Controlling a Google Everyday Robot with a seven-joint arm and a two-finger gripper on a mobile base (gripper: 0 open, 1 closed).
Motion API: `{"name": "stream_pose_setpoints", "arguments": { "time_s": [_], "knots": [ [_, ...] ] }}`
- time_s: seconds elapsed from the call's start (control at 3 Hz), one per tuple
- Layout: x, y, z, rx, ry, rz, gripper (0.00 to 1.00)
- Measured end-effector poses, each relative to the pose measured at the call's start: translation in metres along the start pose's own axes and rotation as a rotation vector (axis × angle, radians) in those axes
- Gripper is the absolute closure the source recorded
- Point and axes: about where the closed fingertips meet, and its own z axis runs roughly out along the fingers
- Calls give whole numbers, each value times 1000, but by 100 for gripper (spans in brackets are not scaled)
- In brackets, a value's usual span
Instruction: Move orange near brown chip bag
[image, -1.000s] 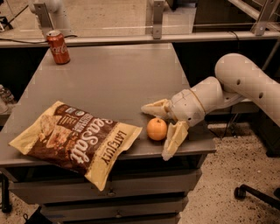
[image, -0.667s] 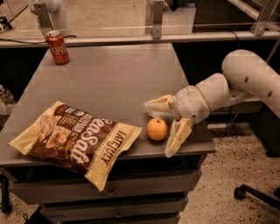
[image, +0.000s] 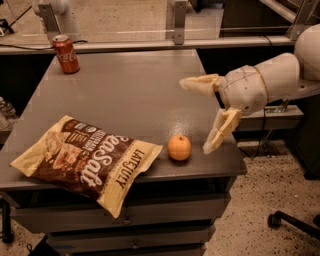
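The orange (image: 179, 147) sits on the grey table (image: 130, 85) near its front edge, a short gap to the right of the brown chip bag (image: 87, 159). The bag lies flat at the table's front left, one corner hanging over the edge. My gripper (image: 196, 116) is open and empty, raised above the table to the right of the orange. Its two pale fingers (image: 220, 131) are spread wide and touch nothing.
A red soda can (image: 66, 54) stands at the table's back left corner. A rail with metal posts (image: 178, 20) runs behind the table. The table's right edge drops to a speckled floor; a chair base (image: 295, 220) stands at lower right.
My gripper has drawn back up and to the right. The orange stays put beside the bag.
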Motion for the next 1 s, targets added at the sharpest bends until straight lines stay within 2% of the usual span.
{"name": "stream_pose_setpoints", "arguments": {
  "time_s": [0.33, 0.67, 1.0],
  "knots": [
    [-19, -10, -40, 99, -11, -39, 0],
    [-22, -12, -44, 107, -12, -46, 0],
    [-19, -19, -60, 121, 37, -67, 0]
  ]
}}
